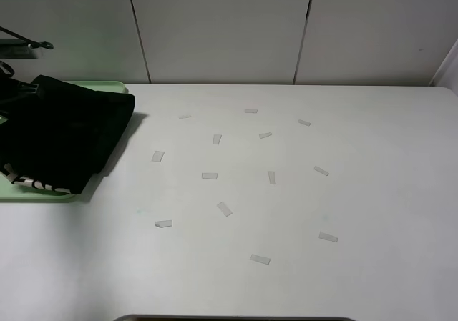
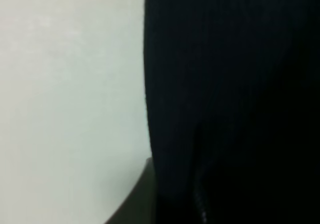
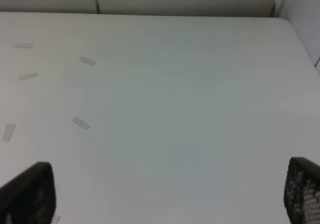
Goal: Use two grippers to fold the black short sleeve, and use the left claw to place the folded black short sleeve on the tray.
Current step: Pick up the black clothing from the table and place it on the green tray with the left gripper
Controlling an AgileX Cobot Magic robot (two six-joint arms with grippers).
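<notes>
Black cotton fabric dominates the far left of the high view: the folded black short-sleeved T-shirt hangs bunched from the left gripper over the pale green rectangular plastic tray, covering most of it. Only the tray's far rim and a strip of its near edge show around the cloth. A bit of pale lettering peeks out at the shirt's near-left edge. The shirt's right side overhangs the tray toward the white tabletop, casting a soft shadow there.

Left gripper: not visible in the high view except for dark arm parts at the left frame edge, hard to make out. Its wrist camera is filled on one side by close, blurred black cloth, with pale surface on the other side and a dark sliver of a finger at the frame's lower edge. Jaws are closed down nearly all the way, with the shirt's cloth pinched between them.

Right gripper: jaws spread fully wide, holding nothing. Its two black textured fingertips show at the frame's lower corners, above bare white table, well apart from the shirt.

Small pale tape strips lie scattered over the middle of the table, flat, at varied angles. Grey wall panels stand behind the table's far edge.
</notes>
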